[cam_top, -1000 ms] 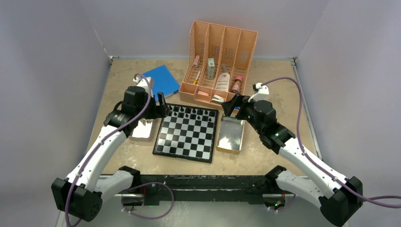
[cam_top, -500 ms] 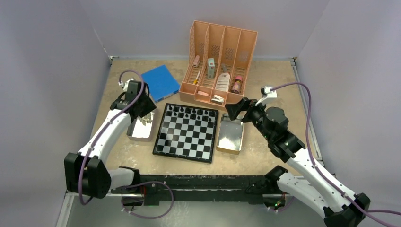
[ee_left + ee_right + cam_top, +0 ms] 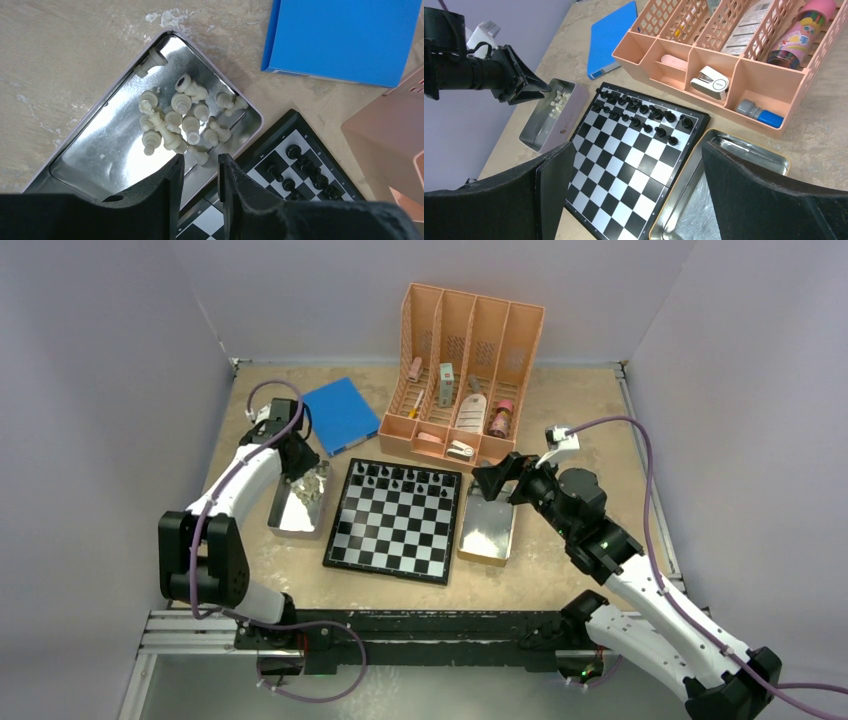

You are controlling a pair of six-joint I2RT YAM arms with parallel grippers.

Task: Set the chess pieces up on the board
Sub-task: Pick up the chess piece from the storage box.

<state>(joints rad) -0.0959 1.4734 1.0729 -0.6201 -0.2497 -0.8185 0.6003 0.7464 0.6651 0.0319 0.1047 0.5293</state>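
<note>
near rows of board point(image 3: 390, 535) open, black pieces point(image 3: 405, 480) crowding its far rows, peach organizer point(image 3: 527, 340) close behind, metal trays point(image 3: 487, 530) flanking

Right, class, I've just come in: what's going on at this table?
A robot is setting up a chessboard. The black pieces already stand along its far rows. The left fingers hover, slightly apart, over white pieces heaped in a metal tray. The right fingers hang wide open near the other tray.

- Top: high, looking down on the board point(image 3: 397, 521).
- Left wrist: close above the tray point(image 3: 95, 150) left of it.
- Right wrist: looks across it from its right; board shared.
</note>
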